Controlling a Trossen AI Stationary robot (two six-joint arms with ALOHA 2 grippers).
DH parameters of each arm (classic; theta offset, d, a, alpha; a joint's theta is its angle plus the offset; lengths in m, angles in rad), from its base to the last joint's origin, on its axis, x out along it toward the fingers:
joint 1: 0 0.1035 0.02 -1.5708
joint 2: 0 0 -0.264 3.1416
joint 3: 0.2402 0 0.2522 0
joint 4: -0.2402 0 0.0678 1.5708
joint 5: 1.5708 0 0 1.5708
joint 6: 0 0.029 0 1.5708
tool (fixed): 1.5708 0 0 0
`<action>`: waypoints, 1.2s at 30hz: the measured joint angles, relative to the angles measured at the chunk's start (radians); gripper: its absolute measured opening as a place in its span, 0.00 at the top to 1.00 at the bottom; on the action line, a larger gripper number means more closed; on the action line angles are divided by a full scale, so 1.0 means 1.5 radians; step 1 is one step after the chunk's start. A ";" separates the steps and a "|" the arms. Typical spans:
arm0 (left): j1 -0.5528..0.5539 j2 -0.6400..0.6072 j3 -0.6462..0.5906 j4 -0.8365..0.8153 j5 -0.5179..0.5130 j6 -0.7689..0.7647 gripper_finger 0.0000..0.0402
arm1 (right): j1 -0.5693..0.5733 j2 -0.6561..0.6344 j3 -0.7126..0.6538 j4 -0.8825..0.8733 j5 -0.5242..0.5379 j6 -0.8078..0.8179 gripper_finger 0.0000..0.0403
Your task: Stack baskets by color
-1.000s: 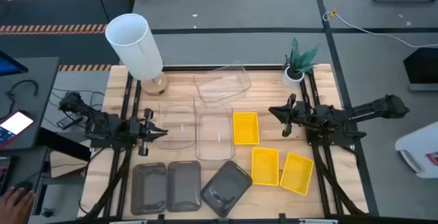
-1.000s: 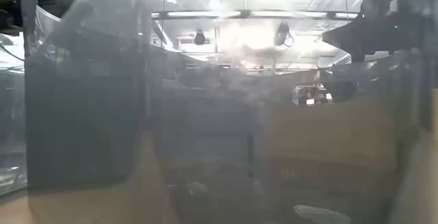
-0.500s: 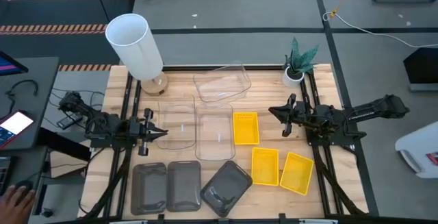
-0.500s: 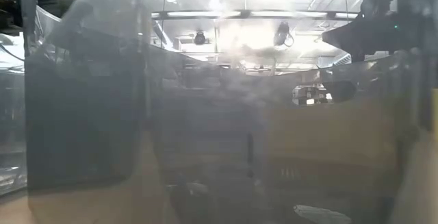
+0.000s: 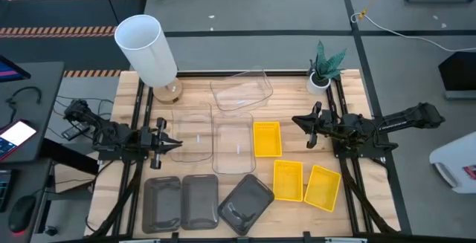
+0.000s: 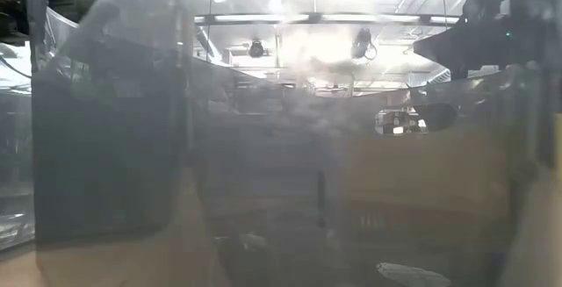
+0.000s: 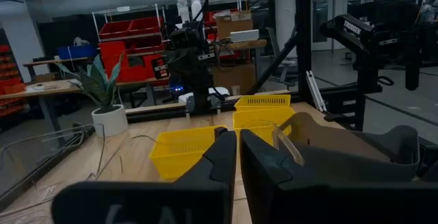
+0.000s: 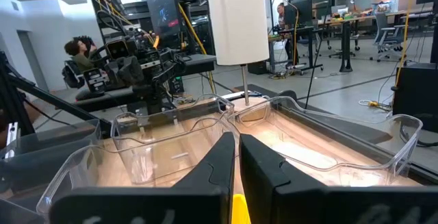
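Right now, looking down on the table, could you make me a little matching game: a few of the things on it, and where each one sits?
Things:
1. yellow baskets
2. grey baskets
3. white lamp
4. potted plant

Places:
A. far left corner of the table
B. far right corner of the table
C. near edge, left of the middle
D. right half, beside the right arm's tool

Pairs: 1-D, 2-C, 3-A, 4-B
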State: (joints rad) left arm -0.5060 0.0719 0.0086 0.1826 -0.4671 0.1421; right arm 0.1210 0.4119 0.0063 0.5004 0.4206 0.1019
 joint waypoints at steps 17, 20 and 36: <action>0.000 0.000 0.000 0.000 0.000 0.000 0.93 | 0.000 0.000 0.000 0.000 0.000 0.000 0.93; 0.000 0.000 0.000 0.000 0.000 0.000 0.93 | 0.000 0.000 0.000 0.000 0.000 0.000 0.93; 0.000 0.000 0.000 0.000 0.000 0.000 0.94 | 0.000 0.000 0.000 0.000 0.000 0.000 0.93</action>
State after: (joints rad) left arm -0.5060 0.0719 0.0086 0.1829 -0.4671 0.1424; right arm 0.1211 0.4121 0.0063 0.5007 0.4206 0.1020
